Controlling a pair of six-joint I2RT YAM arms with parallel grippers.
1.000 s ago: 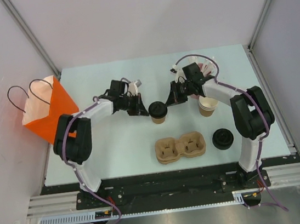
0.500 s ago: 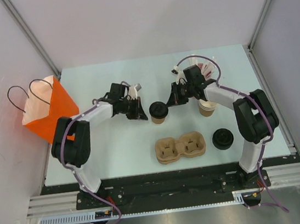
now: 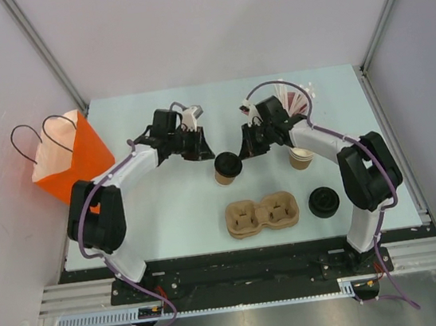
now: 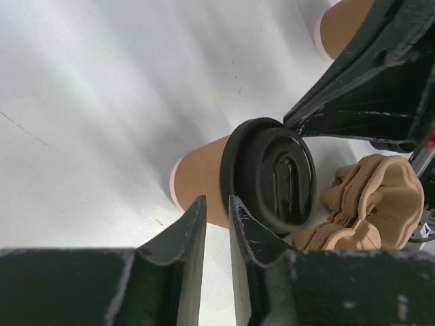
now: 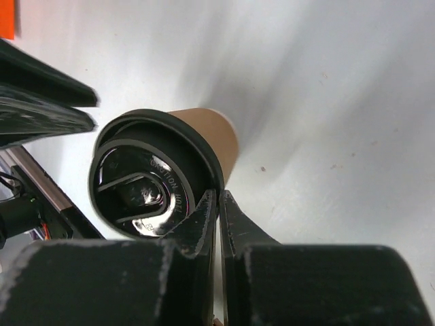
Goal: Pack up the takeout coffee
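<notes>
Takeout coffee shifted slightly left and nearer, left gripper drawn back, jaws almost closed, empty, right gripper jaws closed beside its rim, cup on table behind pulp carrier.

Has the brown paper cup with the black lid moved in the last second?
Yes, slightly: the lidded brown paper cup now sits nearer the cardboard cup carrier, leaning rightward.

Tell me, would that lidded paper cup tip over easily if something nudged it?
Probably, if nudged near the top: the takeout coffee narrows toward its base, and the black lid is its widest part. The paper wall looks thin, so a hard squeeze might dent it. The lid hides whether it is full, so its weight is unclear.
</notes>
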